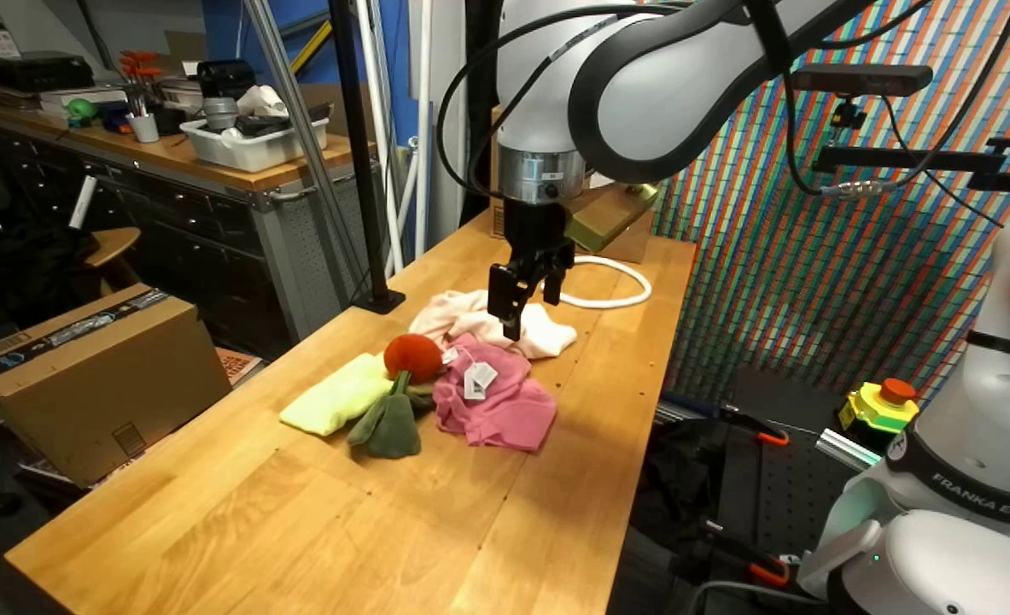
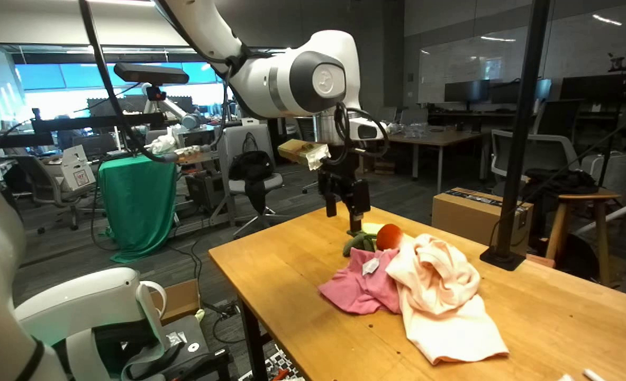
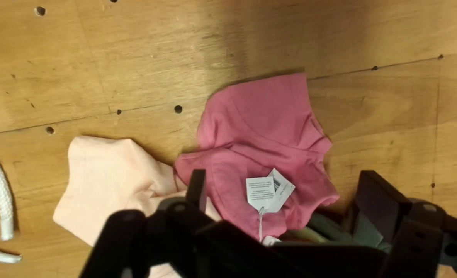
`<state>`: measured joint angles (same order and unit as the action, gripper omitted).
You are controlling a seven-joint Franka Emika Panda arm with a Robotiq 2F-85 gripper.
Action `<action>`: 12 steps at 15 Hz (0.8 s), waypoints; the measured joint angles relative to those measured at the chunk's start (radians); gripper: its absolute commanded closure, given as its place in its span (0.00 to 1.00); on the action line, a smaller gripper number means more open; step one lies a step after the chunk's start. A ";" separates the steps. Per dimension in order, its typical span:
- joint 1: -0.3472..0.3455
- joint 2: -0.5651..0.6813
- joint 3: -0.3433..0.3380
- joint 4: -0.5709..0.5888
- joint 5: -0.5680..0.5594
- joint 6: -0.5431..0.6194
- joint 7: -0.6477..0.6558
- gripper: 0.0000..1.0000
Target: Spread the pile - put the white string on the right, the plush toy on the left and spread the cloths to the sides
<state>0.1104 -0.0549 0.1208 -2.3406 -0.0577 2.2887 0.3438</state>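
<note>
Your fingers (image 3: 383,206) stand wide apart above the surface (image 1: 368,521), holding nothing. Red plush toy (image 1: 413,357) lies between yellow cloth (image 1: 338,399) and pink cloth (image 3: 256,154); white cord (image 1: 607,303) lies apart, near the peach cloth (image 2: 444,301). Pinching pink, you may drag peach: they touch.

On the surface (image 1: 317,530), in an exterior view, the plush toy (image 1: 413,358) is lying between the left cloth (image 1: 338,395) and the right cloth (image 1: 500,412), where tags (image 1: 477,381) are resting. Behind these, the rear cloth (image 1: 458,314) is touching the right cloth. The string (image 1: 611,303) is lying farther back, toward the right, apart. I am hovering my hand (image 1: 532,316) above the cloths.
</note>
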 measured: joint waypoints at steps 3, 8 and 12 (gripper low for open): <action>0.010 0.040 0.013 0.032 -0.032 -0.002 -0.020 0.00; 0.021 0.144 0.017 0.122 -0.136 0.002 -0.018 0.00; 0.035 0.243 0.011 0.220 -0.217 0.011 -0.006 0.00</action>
<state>0.1451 0.1882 0.1317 -2.1207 -0.2751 2.2995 0.3378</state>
